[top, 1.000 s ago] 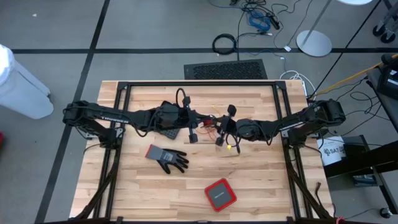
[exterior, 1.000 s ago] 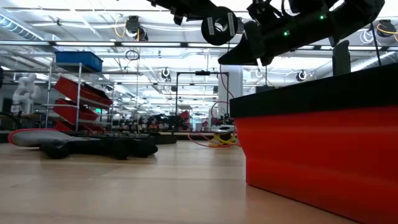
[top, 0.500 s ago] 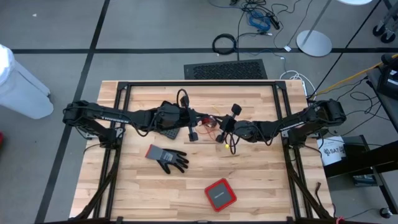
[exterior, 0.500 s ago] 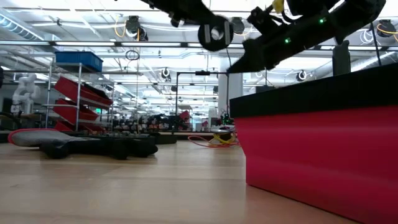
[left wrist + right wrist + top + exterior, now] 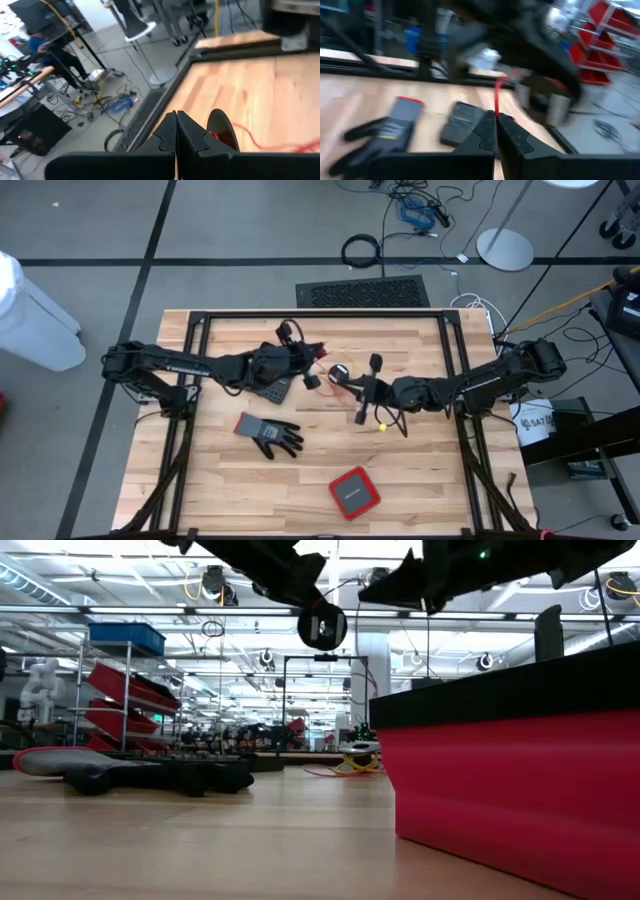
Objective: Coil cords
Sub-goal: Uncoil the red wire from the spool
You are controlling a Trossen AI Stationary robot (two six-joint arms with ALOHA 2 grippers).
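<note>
L gripper pinched shut, R gripper nipping red cord, red box lidded

**Little legible lettering**

White lettering runs along the left arm in the high view, but it cannot be made out. At the right edge of that view, a white bucket on the floor beside the desk shows dark letters that seem to begin "SAT"; the rest is cut off. The grey glove carries a printed mark, unreadable.
</note>
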